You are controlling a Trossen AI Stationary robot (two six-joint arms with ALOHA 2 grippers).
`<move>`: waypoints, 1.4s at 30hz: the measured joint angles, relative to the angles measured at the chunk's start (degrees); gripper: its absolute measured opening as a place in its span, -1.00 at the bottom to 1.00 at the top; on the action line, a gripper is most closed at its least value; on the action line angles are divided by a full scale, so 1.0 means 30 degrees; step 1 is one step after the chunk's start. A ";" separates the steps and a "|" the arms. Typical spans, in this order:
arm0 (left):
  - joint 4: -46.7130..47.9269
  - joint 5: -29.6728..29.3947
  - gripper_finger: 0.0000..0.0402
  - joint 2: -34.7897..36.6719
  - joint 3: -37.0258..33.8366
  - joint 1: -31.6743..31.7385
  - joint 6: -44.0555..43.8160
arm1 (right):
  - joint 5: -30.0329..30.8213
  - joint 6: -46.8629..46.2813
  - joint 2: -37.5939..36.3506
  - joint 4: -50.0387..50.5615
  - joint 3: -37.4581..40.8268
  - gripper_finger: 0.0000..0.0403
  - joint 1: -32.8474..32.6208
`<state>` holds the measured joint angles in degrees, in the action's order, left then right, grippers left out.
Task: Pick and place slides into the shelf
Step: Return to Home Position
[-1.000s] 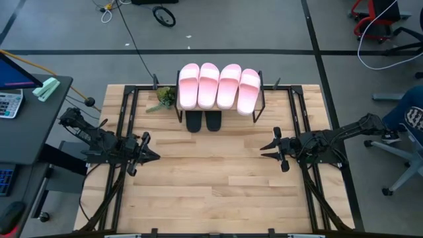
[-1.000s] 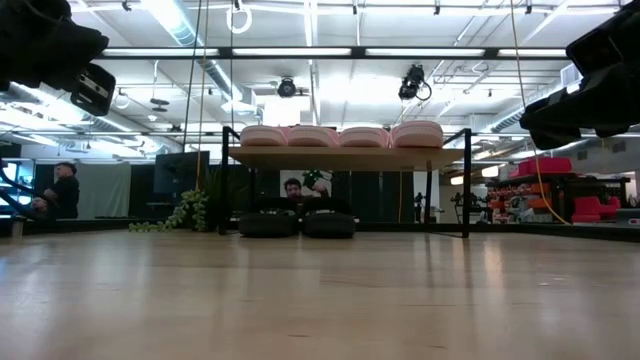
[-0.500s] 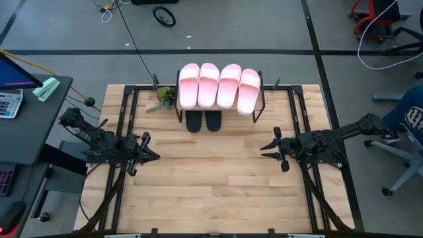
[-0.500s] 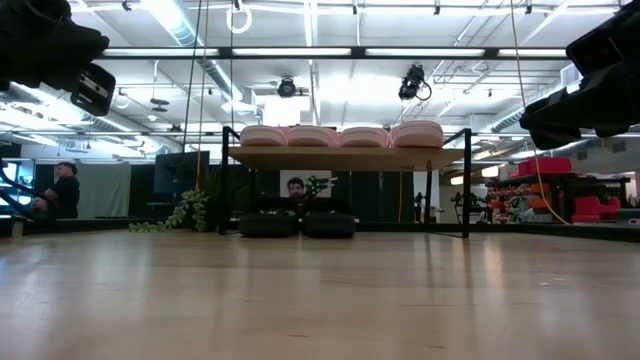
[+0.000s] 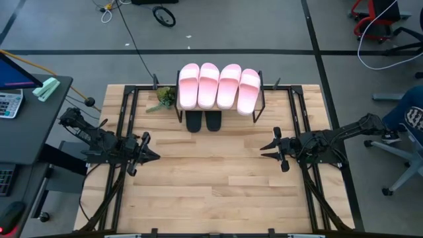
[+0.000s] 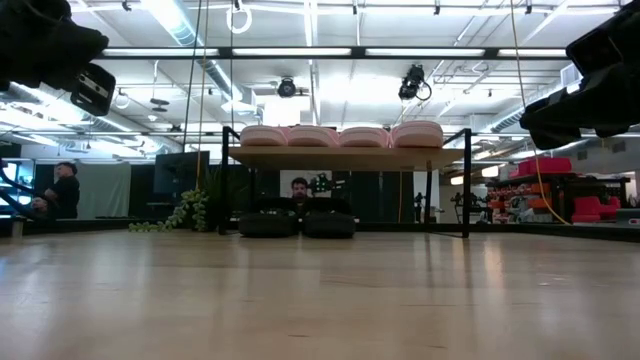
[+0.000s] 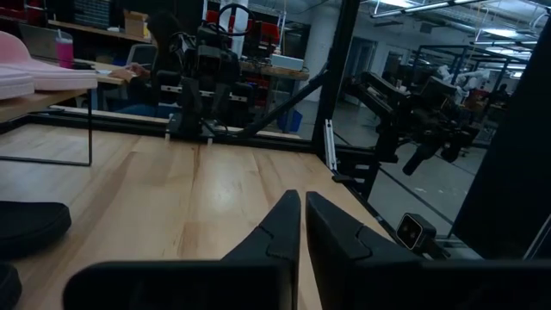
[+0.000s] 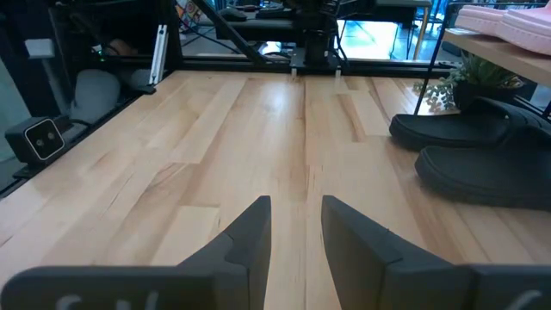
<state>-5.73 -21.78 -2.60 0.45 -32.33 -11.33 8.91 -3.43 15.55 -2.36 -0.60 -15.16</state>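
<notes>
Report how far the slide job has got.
Done: four pink slides lie on the shelf's top board, two black slides under it. In hand: nothing; the left gripper, shut, and the right gripper, open, hover empty at the table's sides. Left: no slide lies loose on the table; only homing the grippers, likely.

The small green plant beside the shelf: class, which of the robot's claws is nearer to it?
Left. The left claw hovers over the left side of the table, the same side as the plant. The right claw is over the table's right side, clearly farther away.
</notes>
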 joint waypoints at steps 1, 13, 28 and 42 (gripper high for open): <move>0.0002 0.0005 -0.86 0.0002 0.0000 0.0002 0.0011 | 0.0000 -0.0004 0.0000 0.0004 0.0000 -0.45 -0.0007; -0.0004 0.0005 -0.83 -0.0004 0.0000 -0.0002 0.0007 | -0.0003 -0.0004 -0.0003 0.0000 0.0000 -0.45 0.0000; -0.0001 -0.0002 -0.85 -0.0001 0.0000 0.0002 0.0000 | 0.0000 -0.0004 0.0000 0.0003 0.0000 -0.45 -0.0006; 0.0001 -0.0002 -0.89 -0.0004 0.0000 0.0005 0.0015 | -0.0002 -0.0001 0.0000 0.0004 0.0000 -0.45 -0.0002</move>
<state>-5.72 -21.78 -2.61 0.45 -32.32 -11.29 8.90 -3.44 15.55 -2.35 -0.60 -15.16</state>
